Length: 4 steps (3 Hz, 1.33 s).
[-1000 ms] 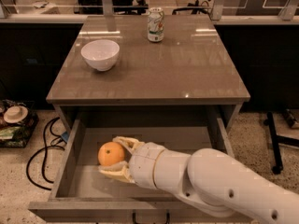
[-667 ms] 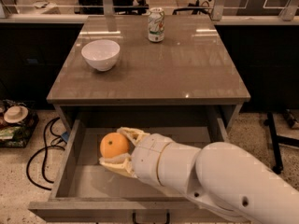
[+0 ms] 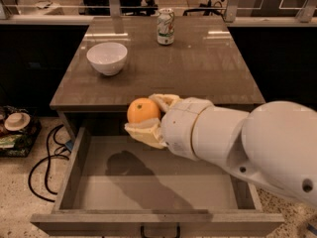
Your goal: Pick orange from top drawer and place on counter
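Observation:
The orange (image 3: 143, 110) is held between the cream fingers (image 3: 143, 132) of my gripper (image 3: 148, 115). The gripper is shut on it and holds it above the open top drawer (image 3: 148, 182), level with the front edge of the counter (image 3: 198, 68). The drawer is pulled out, and its grey floor shows only the arm's shadow. My white arm comes in from the lower right and covers the drawer's right side.
A white bowl (image 3: 107, 57) sits on the counter's left. A green-and-white can (image 3: 165, 27) stands at the counter's back middle. Cables and clutter (image 3: 20, 128) lie on the floor to the left. The drawer's dark handle (image 3: 158, 232) is at the bottom edge.
The gripper has lifted the orange up out of the drawer, from near the drawer floor to the height of the counter's front edge, and moved slightly right.

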Motion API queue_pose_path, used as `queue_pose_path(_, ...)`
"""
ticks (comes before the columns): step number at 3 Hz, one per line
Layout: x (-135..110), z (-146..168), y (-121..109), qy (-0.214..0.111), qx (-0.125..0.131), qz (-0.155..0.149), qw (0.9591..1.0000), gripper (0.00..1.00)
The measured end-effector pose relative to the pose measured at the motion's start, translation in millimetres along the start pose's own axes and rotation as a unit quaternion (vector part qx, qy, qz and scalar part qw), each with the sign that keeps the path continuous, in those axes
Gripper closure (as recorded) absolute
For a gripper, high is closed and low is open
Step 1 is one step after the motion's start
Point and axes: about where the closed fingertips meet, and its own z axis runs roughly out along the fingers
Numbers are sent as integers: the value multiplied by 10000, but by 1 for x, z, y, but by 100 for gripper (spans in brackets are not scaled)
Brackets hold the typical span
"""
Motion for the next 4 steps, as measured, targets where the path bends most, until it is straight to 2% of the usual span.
queue_pose_path(1,-23,-25,-59,-84,566,227,9981,100)
queue_pose_path(2,-35,-37,-87,-115,890,283,9956,100)
queue_pose_path(3,-39,-49,-110,42,1281,515,9904,100)
queue_pose_path(4,-40,-49,-109,41,1279,510,9905,100)
